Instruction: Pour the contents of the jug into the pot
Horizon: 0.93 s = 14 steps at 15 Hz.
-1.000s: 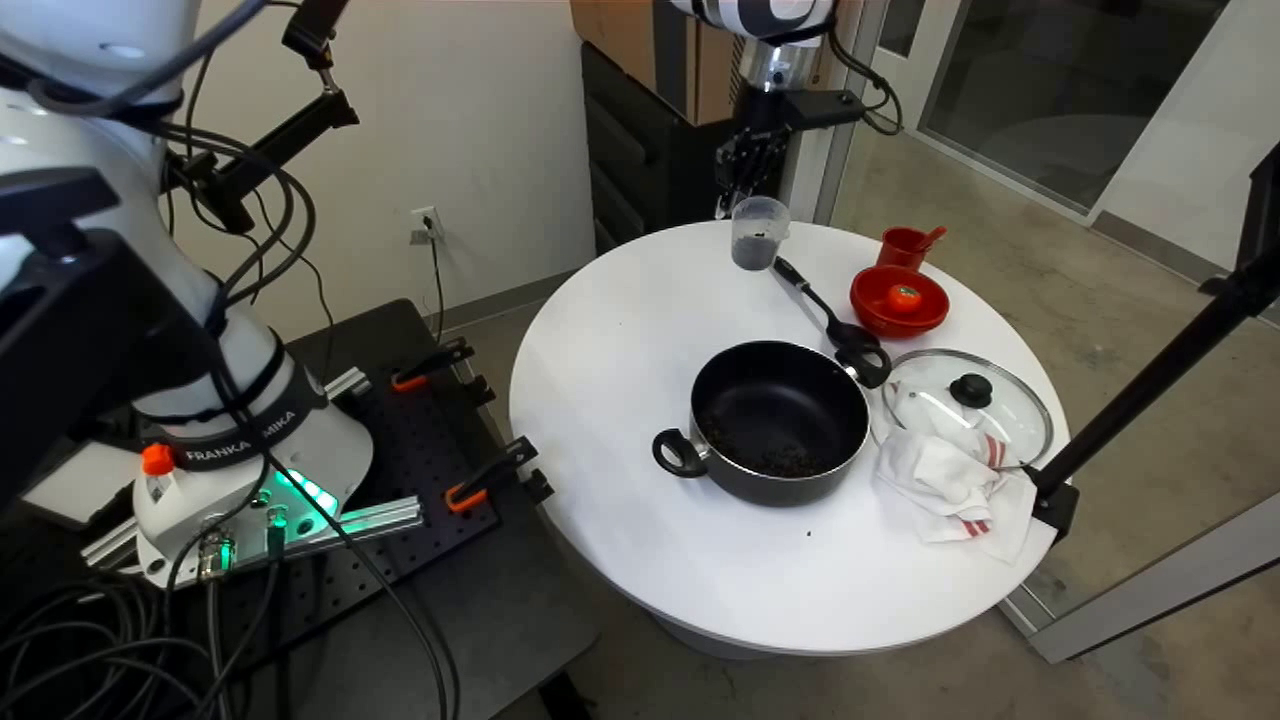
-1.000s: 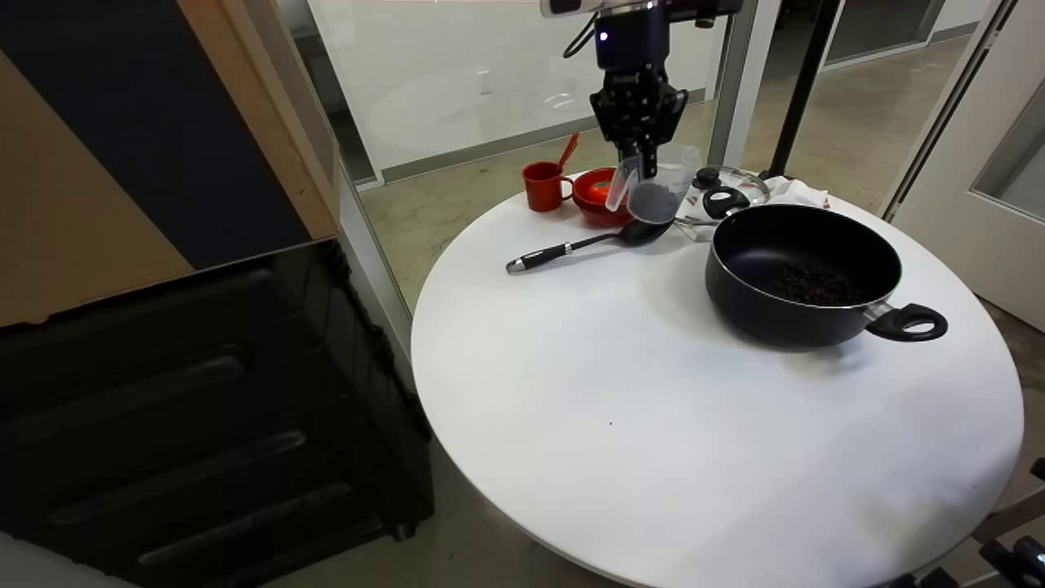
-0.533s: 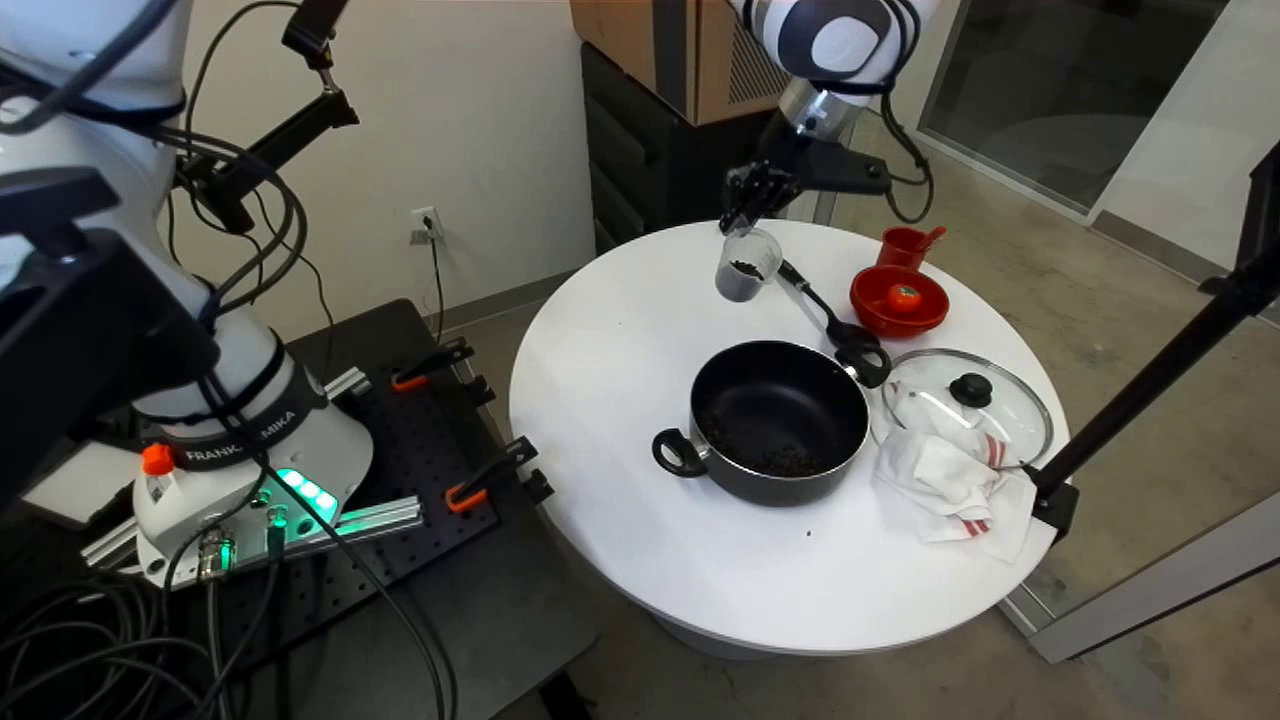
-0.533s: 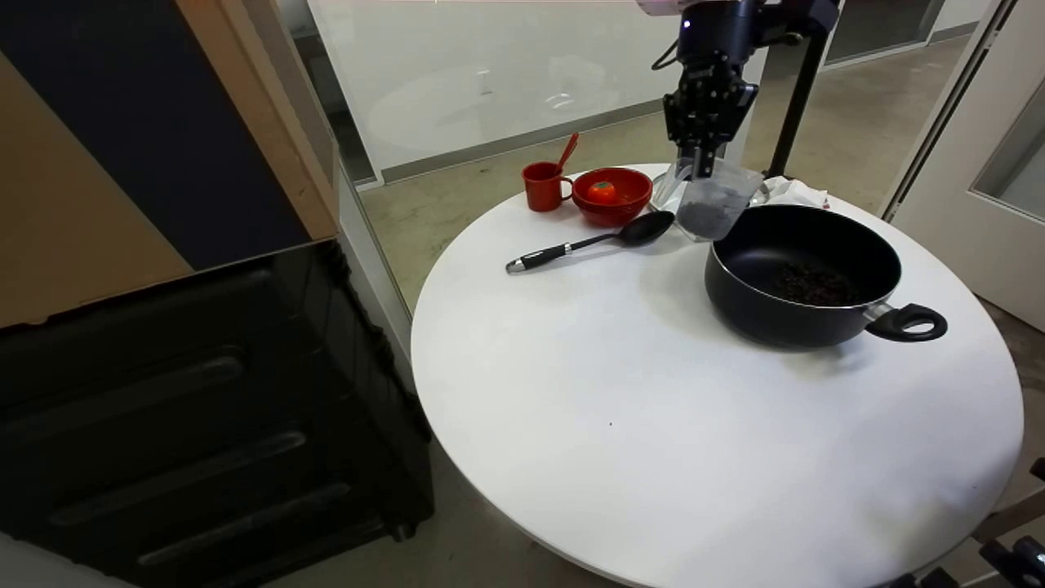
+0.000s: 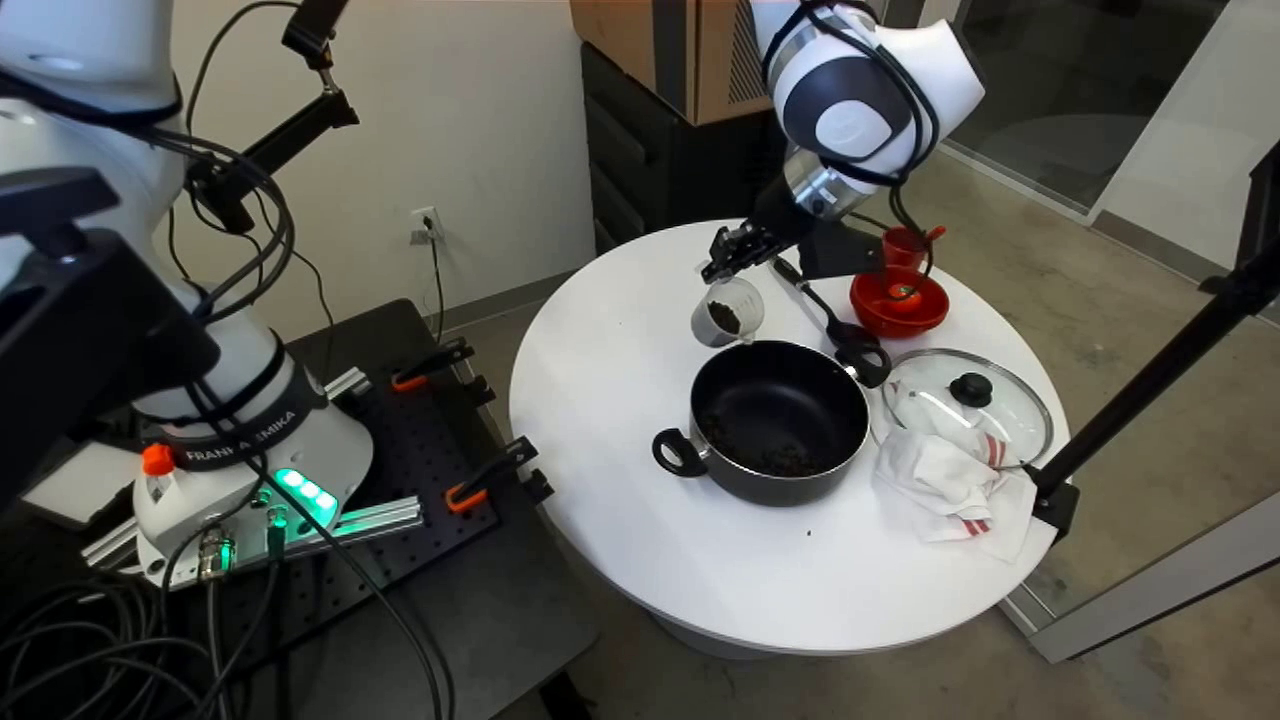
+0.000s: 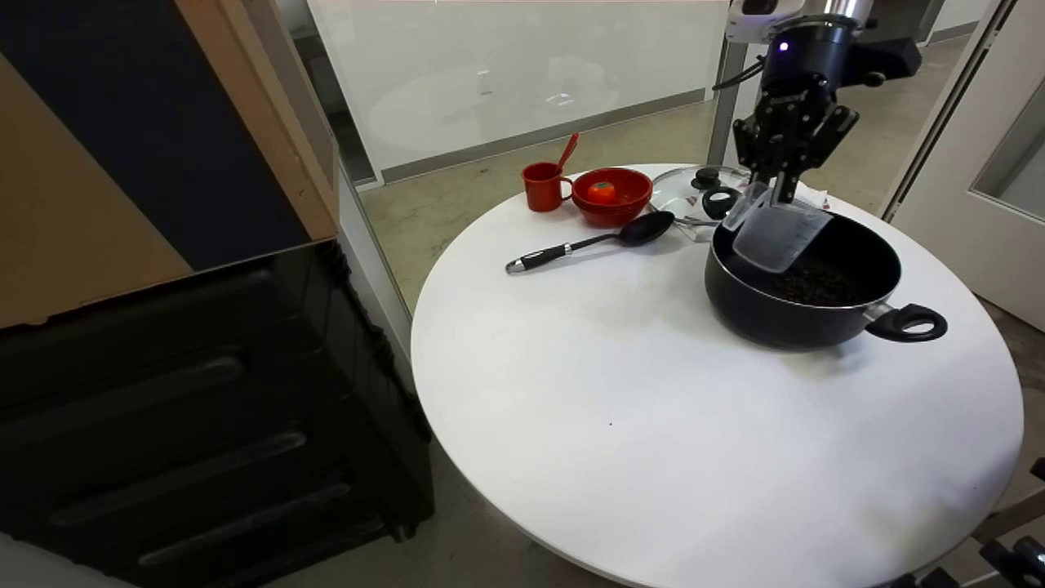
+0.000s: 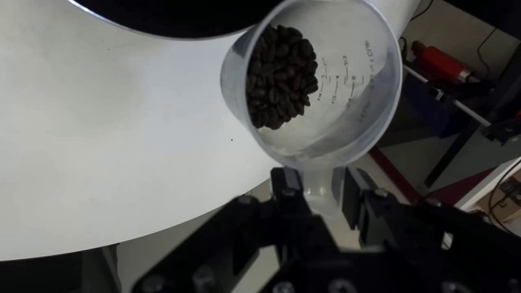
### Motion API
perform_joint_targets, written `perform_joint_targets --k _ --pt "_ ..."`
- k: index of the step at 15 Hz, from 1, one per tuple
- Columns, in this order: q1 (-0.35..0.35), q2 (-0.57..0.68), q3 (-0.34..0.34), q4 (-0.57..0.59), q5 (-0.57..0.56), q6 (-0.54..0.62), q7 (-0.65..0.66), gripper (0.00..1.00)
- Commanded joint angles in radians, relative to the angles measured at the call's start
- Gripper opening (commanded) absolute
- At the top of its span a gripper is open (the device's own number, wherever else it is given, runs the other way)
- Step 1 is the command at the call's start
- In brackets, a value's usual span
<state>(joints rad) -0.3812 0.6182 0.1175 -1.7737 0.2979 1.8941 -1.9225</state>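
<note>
A pale wall (image 5: 500, 130) backs the room, and on the round white tabletop (image 5: 620, 380) stands the pot (image 5: 780, 400), with dark beans (image 6: 816, 290) lying in its bottom. The clear measuring jug (image 7: 327, 110) is in the air close beside the pot, leaning mouth-first towards it, with a heap of beans (image 7: 281, 77) in its lower part. The hand (image 7: 319, 185) is clamped on the jug's handle, one finger on each side.

The likeliest trouble is a spill short of the target. In an exterior view the jug appears more beside the pot than above its opening, and the wrist view shows only a slice of the jug crossing the pot's edge; tipped right here, it would probably scatter beans outside the pot. Exactly how far the lip reaches over the pot I cannot tell.

Contact is the second risk: travelling low towards the pot, the jug could knock its rim and jolt beans loose. The grip matters too — with only the handle held, the heap sliding lipwards might swing the jug between the fingers. Tipping too fast could bounce beans past the pot's wall. Safer, I judge, to bring the lip well inside the rim first — then turn slowly.
</note>
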Motion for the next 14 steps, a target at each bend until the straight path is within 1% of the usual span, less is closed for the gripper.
perform_joint_targets --k 1,2,3,4,9,10,11,12,14 --pt "-0.014 -0.063 -0.035 -0.079 0.033 -0.027 -0.127 0.07" --pt "-0.008 -0.068 -0.045 -0.089 0.027 -0.023 -0.142 0.07" --pt "0.016 -0.021 -0.06 -0.037 0.02 -0.017 -0.097 0.07" --pt "0.016 -0.023 -0.067 -0.042 0.019 -0.017 -0.102 0.28" --pt "0.025 -0.018 -0.07 -0.041 0.017 -0.016 -0.101 0.28" --pt "0.013 0.004 -0.061 -0.001 0.018 -0.116 -0.118 0.07" --pt "-0.002 0.032 -0.053 0.046 0.027 -0.211 -0.14 0.07" --pt "-0.007 0.05 -0.055 0.076 0.029 -0.272 -0.154 0.07" --pt "-0.021 0.108 -0.067 0.168 0.039 -0.422 -0.14 0.07"
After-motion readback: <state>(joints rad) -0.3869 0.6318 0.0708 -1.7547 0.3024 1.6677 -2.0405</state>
